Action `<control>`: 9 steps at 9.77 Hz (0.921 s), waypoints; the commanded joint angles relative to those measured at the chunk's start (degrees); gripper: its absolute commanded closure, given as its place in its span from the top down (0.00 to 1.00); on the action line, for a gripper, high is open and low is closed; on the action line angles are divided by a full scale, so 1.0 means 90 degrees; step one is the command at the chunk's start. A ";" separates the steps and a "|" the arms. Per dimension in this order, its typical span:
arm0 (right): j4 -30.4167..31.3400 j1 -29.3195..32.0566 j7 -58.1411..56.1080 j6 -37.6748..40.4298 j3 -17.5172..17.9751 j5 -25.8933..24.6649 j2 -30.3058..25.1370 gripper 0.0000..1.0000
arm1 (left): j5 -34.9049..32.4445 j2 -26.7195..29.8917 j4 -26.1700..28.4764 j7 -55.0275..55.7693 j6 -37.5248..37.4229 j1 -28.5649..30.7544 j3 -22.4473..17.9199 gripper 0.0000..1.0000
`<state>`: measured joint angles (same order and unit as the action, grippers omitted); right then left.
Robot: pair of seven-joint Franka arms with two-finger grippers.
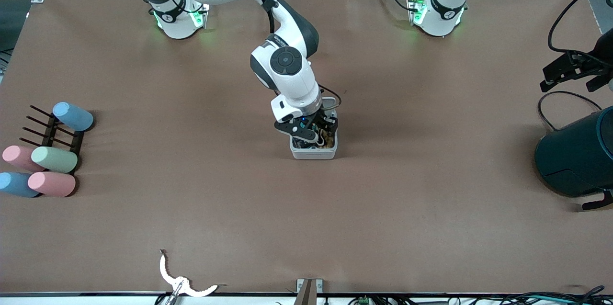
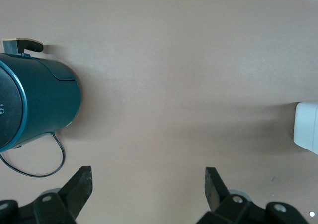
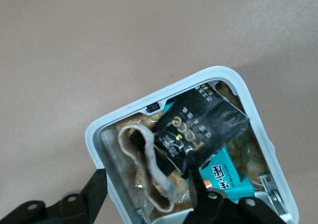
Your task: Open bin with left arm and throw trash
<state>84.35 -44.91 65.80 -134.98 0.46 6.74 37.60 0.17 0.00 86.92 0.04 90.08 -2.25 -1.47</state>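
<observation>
The light-grey bin (image 1: 311, 153) stands mid-table with its white lid (image 1: 330, 103) flipped up. In the right wrist view the bin's rim (image 3: 94, 134) frames a crumpled black wrapper (image 3: 198, 129) and a tan rubber band (image 3: 149, 169) lying inside. The tape roll is hidden. My right gripper (image 1: 313, 135) is open just over the bin (image 3: 149, 194), one finger outside the wall and one inside, with the band lying between them. My left gripper (image 1: 567, 80) is open and empty (image 2: 149, 184) above the table at the left arm's end. A corner of the bin (image 2: 307, 127) shows in the left wrist view.
A large dark teal cylinder (image 1: 579, 152) lies at the left arm's end, also in the left wrist view (image 2: 35, 105). Pastel cups (image 1: 52, 159) lie by a black rack at the right arm's end. A white curved strip (image 1: 182, 281) lies at the near edge. A teal packet (image 3: 226, 174) is in the bin.
</observation>
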 commanded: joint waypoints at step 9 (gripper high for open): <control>0.0013 0.3080 -0.2664 0.4269 -0.0012 0.0150 -0.2514 0.74 | 0.0117 -0.0049 -0.0088 0.0366 -0.0048 0.0065 0.0007 1.00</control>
<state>81.66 -23.64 49.34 -101.59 -1.02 6.92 21.36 0.47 -0.31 86.92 2.67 90.08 -1.85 -1.60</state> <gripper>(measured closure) 0.260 0.000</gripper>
